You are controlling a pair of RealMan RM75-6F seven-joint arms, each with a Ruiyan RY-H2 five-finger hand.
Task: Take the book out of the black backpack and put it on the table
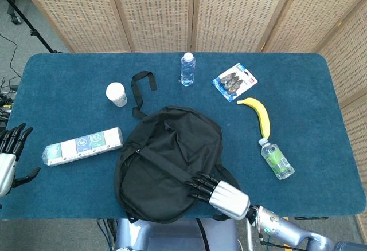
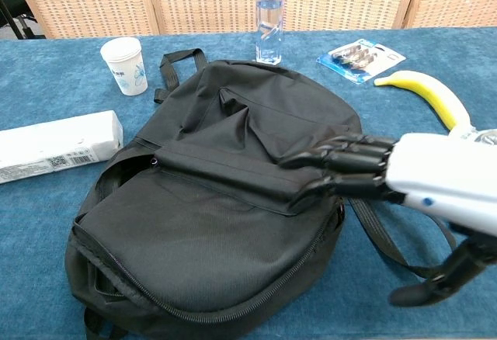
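Behind the blue table (image 1: 321,90) stand tan screens (image 1: 155,10) full of tiny holes. On the near side, the right hand's dark fingers (image 2: 342,157) are stretched out and a little apart, holding nothing, with the tips over the front pocket of the black backpack (image 1: 166,159); I cannot tell if they touch the cloth. Its thumb hangs down, away from the fingers. The right hand (image 1: 221,193) has a white back and reaches in from the near edge, over the bag's right side. The bag lies flat in the middle of the table, with its long zipper (image 2: 233,301) curving along the near edge. A strap (image 2: 396,239) loops out on the right, under the hand, and another strap (image 1: 140,87) lies past the far end. The book cannot be seen; it is not out on the table. Far over at the left edge, the left hand (image 1: 8,156) waits with its fingers spread apart and empty. A long white box (image 1: 83,146) lies left of the bag, and a paper cup (image 1: 116,94) stands beyond it. A water bottle (image 1: 187,69) stands at the far side. A flat packet (image 1: 234,81) lies to the right of it, then a banana (image 1: 259,115), and a small green bottle (image 1: 276,158) lies on its side just past the banana's near end.
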